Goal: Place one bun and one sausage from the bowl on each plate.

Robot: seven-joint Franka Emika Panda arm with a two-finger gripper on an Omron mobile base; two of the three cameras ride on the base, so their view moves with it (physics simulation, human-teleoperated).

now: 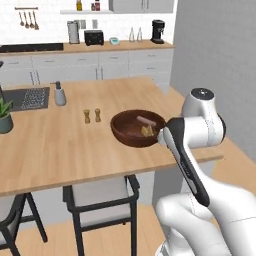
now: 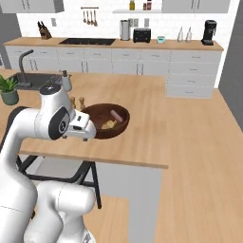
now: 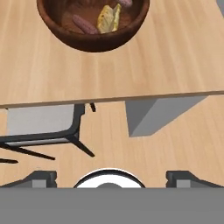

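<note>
The dark wooden bowl (image 1: 121,133) sits near the front edge of the island counter and also shows in the right base view (image 2: 121,127) and at the top of the hand view (image 3: 92,43). Inside it lie a pinkish-brown sausage (image 3: 85,25) (image 1: 146,120) (image 2: 114,115) and a golden bun (image 3: 109,18) (image 1: 147,131) (image 2: 110,125); a second sausage (image 3: 124,2) lies at the far side. My gripper (image 3: 112,178) hangs open and empty on the near side of the bowl, over the counter's front edge, its fingertips (image 3: 41,178) wide apart. The plates are out of view.
Two small shakers (image 1: 92,115) stand left of the bowl. Farther left are a soap dispenser (image 1: 59,94), a sink (image 1: 27,97) and a potted plant (image 1: 4,115). A chair (image 1: 100,200) (image 3: 39,122) is tucked under the counter edge (image 3: 109,99).
</note>
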